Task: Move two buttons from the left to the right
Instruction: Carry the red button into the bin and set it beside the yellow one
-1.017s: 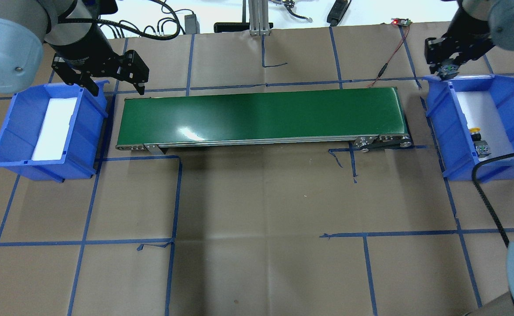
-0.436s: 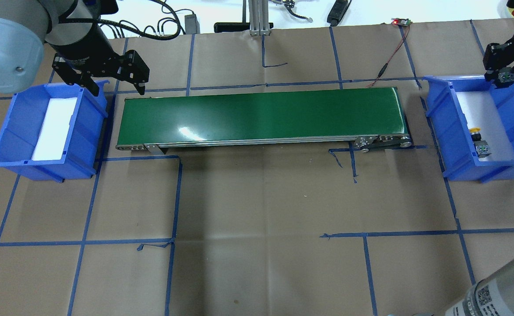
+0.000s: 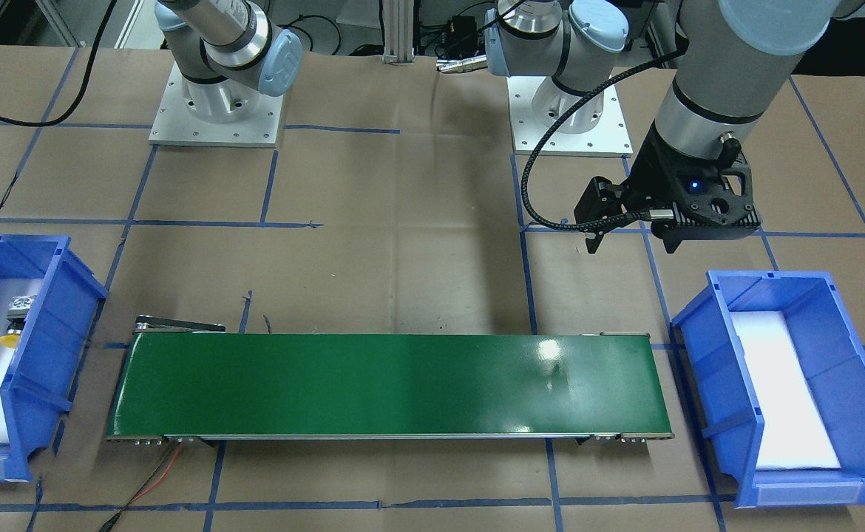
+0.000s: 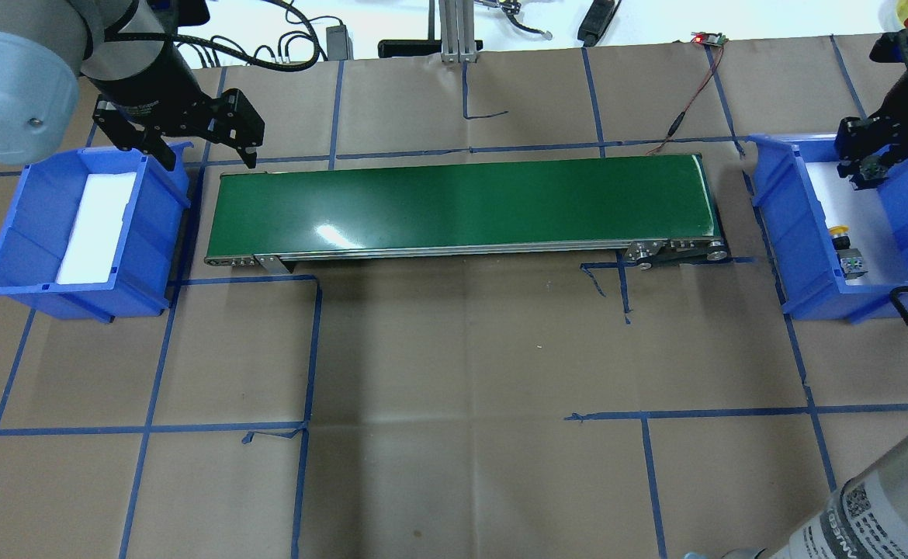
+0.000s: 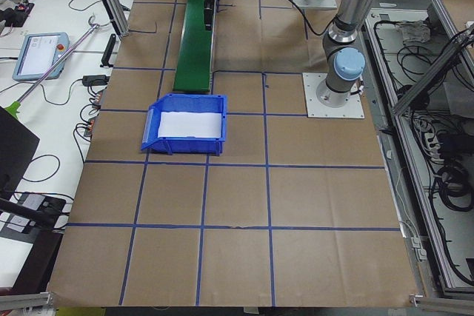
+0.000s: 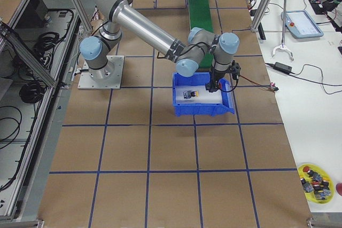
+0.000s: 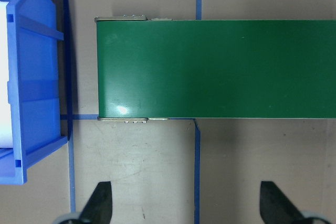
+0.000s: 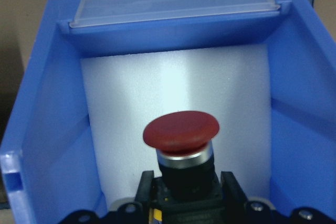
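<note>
Surface (image 4: pixel 454 349): brown paper with blue tape lines, carrying everything here.
Conveyor belt (image 4: pixel 454 202): green, lying across the middle between the two bins.
Right bin (image 4: pixel 769 203): blue with a white foam floor, sitting at 3 o'clock of the belt in the overhead view.
Left bin (image 4: pixel 4 233): blue with the same foam, sitting at 9 o'clock of the belt.
Right gripper (image 4: pixel 861 167): a second ago it was hovering outside the right bin's 11 o'clock corner. It then swung across toward the 1 o'clock rim. Now it is hanging lower, inside the bin's 12 o'clock end.
Left gripper (image 4: pixel 210 161): staying where it was, hovering between the left bin's 1 o'clock corner and the belt's 9 o'clock end. Its fingers (image 7: pixel 100 203) are standing wide apart.
Red button (image 8: pixel 181 129): the right gripper's fingers (image 8: pixel 147 184) are clamping its black body on both sides. Its cap is sticking out past the fingertips over the foam.
Yellow button (image 4: pixel 846 248): lying unmoved on the foam at 6 o'clock of the right gripper and apart from it. Its cap is pointing toward 12 o'clock.
</note>
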`<state>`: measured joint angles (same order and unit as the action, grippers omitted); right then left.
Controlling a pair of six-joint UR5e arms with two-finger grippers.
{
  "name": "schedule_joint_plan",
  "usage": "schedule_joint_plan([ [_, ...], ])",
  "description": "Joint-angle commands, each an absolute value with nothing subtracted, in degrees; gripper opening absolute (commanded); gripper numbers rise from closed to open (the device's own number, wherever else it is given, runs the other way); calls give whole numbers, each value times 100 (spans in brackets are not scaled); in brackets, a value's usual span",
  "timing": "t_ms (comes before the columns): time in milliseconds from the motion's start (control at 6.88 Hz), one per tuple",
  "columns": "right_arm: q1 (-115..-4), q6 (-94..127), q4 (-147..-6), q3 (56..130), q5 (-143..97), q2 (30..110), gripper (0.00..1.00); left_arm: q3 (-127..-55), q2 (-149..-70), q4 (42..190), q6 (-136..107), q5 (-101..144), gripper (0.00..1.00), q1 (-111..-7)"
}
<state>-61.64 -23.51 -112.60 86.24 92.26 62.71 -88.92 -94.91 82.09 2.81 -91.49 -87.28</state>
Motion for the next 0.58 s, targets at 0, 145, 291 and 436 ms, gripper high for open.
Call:
schedule_joint_plan([
  [0,-6161,-2364,-11610,8982,9228,6109,3,-8877,-9501,8209,281,-9149,100,-8728],
  [145,-6161,-2373,-11610,8991,9229,6004,4,-8860,-9527,8209,281,-9158,100,-8728],
  [291,-6161,-2382,-11602,8991,9246,5959,6,-8859,-9527,8209,281,-9158,100,-8728],
  [436,-6161,-2399,-11628,8983,9229,5959,42,-8851,-9519,8209,281,-9167,100,-8728],
])
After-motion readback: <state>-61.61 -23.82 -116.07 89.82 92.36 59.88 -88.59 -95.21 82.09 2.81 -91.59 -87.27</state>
